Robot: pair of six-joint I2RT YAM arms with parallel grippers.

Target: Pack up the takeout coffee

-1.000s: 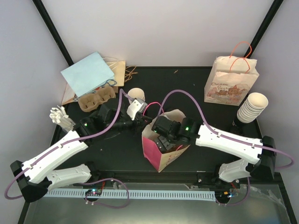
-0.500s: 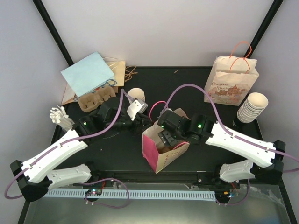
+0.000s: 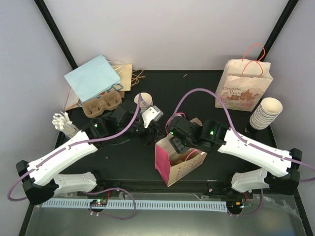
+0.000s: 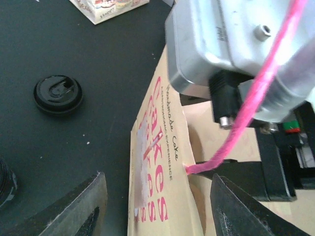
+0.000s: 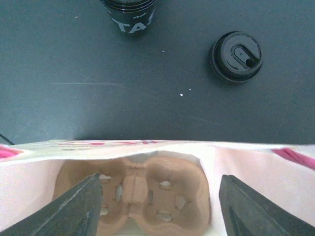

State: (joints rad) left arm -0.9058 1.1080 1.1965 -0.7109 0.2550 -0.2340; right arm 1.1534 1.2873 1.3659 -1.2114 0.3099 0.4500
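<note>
Pink bag [image 3: 172,164] stands lower centre, cardboard carrier [image 5: 133,196] seated on its floor; left gripper [image 4: 162,211] and right gripper [image 5: 162,211] hang spread, holding nothing, so I reckon fetching the cup [image 3: 142,99], upper centre, comes next.

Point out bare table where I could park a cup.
Bare: back edge between paper cup and printed bag; front-left patch between left arm and pink bag. Crowded: back-left corner with blue bag and cup carrier; beside the pink bag, a black lid and black cup.
</note>
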